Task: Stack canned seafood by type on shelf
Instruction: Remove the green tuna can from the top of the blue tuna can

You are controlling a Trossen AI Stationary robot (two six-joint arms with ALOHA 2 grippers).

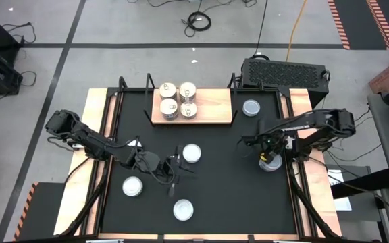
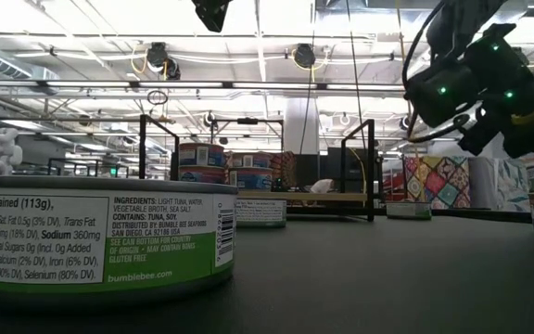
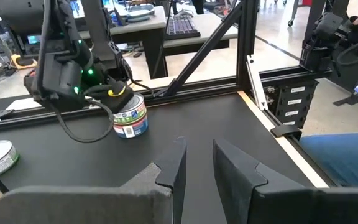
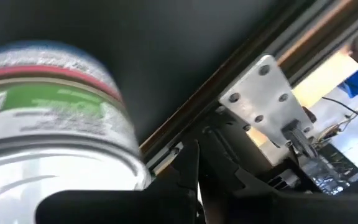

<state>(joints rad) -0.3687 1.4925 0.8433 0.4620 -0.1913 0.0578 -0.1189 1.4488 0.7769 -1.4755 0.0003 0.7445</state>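
Light-coloured rectangular wooden shelf point(image 1: 211, 108): lies at the far middle of the black counter point(image 1: 228, 182), long axis running left to right. On its left half, four two-high stacks of short round metal tins with printed tops point(image 1: 178, 99) stand upright in a two-by-two block, touching.

Loose tins, high view: one plain silvery-blue tin point(image 1: 251, 107) just right of the shelf; one white-topped tin point(image 1: 192, 153) at the counter's middle; one white-topped tin point(image 1: 132, 186) near left; one white-topped tin point(image 1: 183, 210) at the near edge. All upright, flat ends up.

Right tool point(image 1: 271, 159): over a green-and-red-labelled tin point(image 3: 130, 116) by the counter's right edge, arm bent in from the right. The left wrist view shows this tin upright with the tool down on its top; the right wrist view shows its label close up. Whether the fingers grip it cannot be told.

Left tool point(image 1: 174, 170): low over the counter just left of the middle tin, arm reaching in from the left; fingers point(image 3: 174, 167) narrowly apart, holding nothing.

Low view only: green-labelled tuna tin point(image 2: 100, 243) close to the lens, label text readable.
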